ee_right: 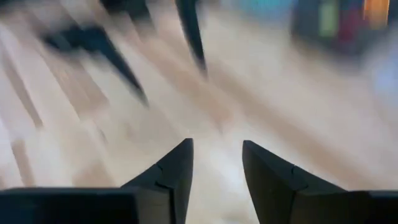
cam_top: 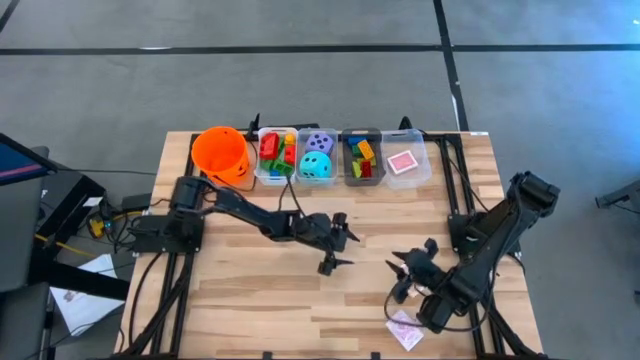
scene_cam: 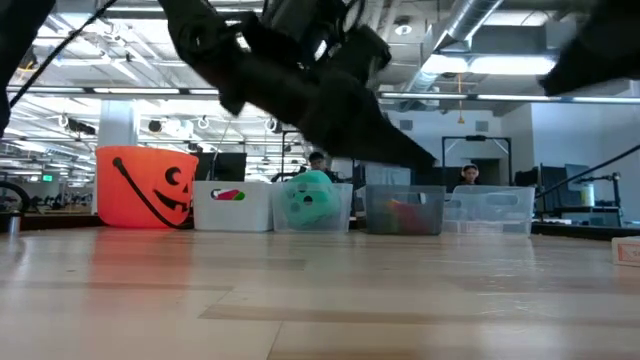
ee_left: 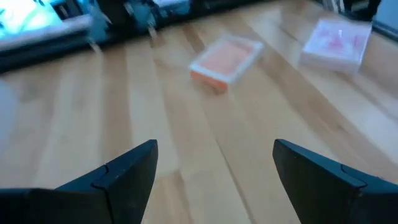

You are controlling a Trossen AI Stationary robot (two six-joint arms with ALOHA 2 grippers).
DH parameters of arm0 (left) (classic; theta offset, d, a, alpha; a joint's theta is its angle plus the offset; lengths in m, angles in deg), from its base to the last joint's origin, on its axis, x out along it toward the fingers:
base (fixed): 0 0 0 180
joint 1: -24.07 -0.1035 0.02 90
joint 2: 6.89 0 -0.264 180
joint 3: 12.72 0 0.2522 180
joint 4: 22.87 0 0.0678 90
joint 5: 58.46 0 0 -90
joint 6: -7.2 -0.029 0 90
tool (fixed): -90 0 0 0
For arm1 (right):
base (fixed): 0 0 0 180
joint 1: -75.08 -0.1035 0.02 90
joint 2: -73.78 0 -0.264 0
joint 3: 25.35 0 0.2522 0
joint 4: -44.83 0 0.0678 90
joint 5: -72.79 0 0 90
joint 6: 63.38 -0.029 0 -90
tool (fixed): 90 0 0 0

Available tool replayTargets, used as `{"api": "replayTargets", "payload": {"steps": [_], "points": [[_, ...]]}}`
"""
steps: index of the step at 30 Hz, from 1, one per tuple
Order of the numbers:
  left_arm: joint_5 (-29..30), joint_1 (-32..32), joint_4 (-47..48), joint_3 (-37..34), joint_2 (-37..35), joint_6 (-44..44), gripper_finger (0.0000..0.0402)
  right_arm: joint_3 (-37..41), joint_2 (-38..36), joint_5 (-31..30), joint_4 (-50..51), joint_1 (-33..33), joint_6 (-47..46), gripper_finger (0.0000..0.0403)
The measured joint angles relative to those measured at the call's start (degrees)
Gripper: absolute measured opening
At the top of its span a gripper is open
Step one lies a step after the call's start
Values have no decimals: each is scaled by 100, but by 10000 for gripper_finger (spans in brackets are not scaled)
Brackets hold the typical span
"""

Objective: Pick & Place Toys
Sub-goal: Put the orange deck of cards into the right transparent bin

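Your right gripper hangs over the near right part of the table, its fingers a narrow gap apart with nothing between them. Just nearer the table's front edge lies a pink-and-white card pack, apart from the gripper. Your left gripper sits near mid-table, fingers spread wide and empty; its wrist view shows an orange-topped card pack on the wood ahead, apart from the fingers. Along the far edge you see, left to right, an orange bucket, a bin of bricks, a bin with a purple die and a teal die, a second bin of bricks, and a bin holding a red card.
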Motion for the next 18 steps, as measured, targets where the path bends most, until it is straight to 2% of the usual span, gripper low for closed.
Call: {"api": "replayTargets", "payload": {"steps": [2,4,8,11,18], "points": [[1,-52,175,-13,-269,-7,310,-10,-110,1039,253,58,-405,128],[-1,-103,451,-116,-600,34,310,2,-189,1743,398,75,-527,125],[-34,-163,885,-229,-1157,296,310,-7,-290,2090,361,24,-405,132],[-43,-160,1052,-370,-1542,343,310,-7,-291,2274,403,64,-518,154],[-51,-159,1085,-707,-2292,308,310,-7,-182,3214,434,69,-1123,256]]}}
